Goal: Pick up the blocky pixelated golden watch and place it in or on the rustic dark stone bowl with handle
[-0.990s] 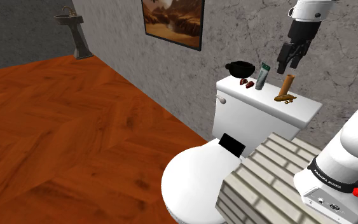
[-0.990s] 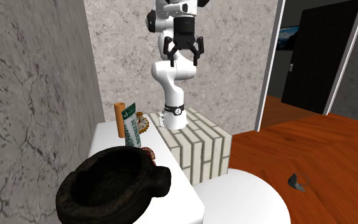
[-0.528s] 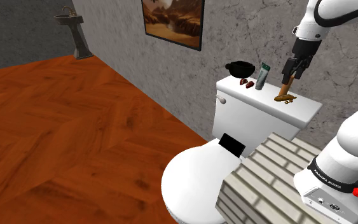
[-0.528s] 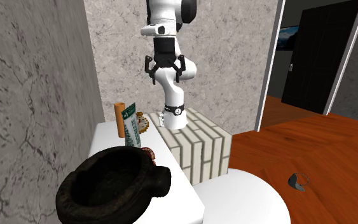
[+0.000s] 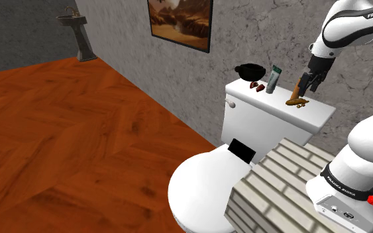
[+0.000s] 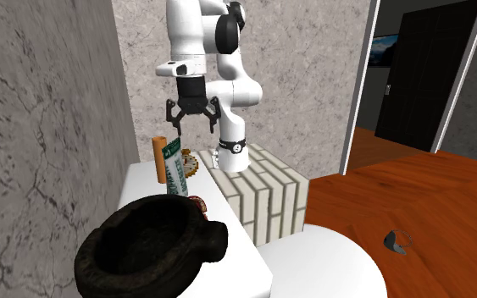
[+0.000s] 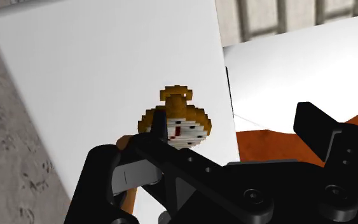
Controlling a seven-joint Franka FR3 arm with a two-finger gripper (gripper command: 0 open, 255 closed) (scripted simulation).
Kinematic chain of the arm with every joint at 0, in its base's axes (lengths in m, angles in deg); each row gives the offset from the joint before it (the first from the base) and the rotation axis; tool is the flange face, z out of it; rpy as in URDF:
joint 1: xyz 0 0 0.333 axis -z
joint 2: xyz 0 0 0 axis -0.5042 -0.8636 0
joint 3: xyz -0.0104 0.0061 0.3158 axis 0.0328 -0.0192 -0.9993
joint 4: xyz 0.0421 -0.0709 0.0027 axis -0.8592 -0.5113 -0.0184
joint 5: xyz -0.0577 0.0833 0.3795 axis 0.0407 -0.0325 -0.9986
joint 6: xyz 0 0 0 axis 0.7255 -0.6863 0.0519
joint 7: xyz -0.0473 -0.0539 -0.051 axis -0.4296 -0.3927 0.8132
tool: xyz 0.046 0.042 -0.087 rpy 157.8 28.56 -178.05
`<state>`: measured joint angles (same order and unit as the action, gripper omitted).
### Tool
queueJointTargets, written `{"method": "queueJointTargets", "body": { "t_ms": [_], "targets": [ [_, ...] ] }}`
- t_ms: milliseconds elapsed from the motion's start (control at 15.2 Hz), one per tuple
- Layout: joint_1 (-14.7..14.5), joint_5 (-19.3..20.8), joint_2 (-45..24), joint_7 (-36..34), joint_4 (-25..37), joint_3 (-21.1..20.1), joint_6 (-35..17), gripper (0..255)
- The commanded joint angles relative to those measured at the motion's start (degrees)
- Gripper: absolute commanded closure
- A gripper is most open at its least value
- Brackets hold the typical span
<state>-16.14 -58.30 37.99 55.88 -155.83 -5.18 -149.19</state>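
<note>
The golden pixelated watch (image 5: 297,102) lies on the white toilet tank lid (image 5: 271,106), close to the end nearer the stand. My gripper (image 5: 307,83) hangs just above it, open, nothing held. In the second exterior view the gripper (image 6: 189,127) spreads its fingers above the watch (image 6: 191,161). In the wrist view the watch (image 7: 179,119) shows its white face beside one fingertip (image 7: 158,127), partly covered by it. The dark stone bowl (image 5: 250,69) stands at the lid's other end, and it is large in the foreground of the second exterior view (image 6: 147,250).
Between watch and bowl stand an orange cylinder (image 6: 158,158), a green tube (image 5: 273,78) and small red-brown things (image 5: 256,85). A rough grey wall runs behind the tank. The toilet seat lid (image 5: 205,185) and brick-patterned stand (image 5: 277,182) lie below.
The arm has come down from high above the tank. The open gripper has dropped toward the watch and shifted to the second exterior view's left.
</note>
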Motion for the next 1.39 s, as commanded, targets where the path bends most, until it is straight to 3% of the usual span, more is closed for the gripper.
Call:
{"method": "queueJointTargets", "body": {
  "t_ms": [0,132,660,1122,1188,1320],
  "targets": [
    [1.0,1.5,-3.1,2.0,-0.5,3.0,-3.8,0],
    [1.5,2.3,-5.6,3.4,-0.5,5.1,-6.4,0],
    [1.3,3.2,-9.6,3.5,-4.0,7.2,-13.9,0],
    [1.3,3.2,-9.6,3.5,-4.0,7.2,-13.9,0],
    [1.3,3.2,-9.6,3.5,-4.0,7.2,-13.9,255],
    [1.3,3.2,-9.6,3.5,-4.0,7.2,-13.9,255]
  ]
}}
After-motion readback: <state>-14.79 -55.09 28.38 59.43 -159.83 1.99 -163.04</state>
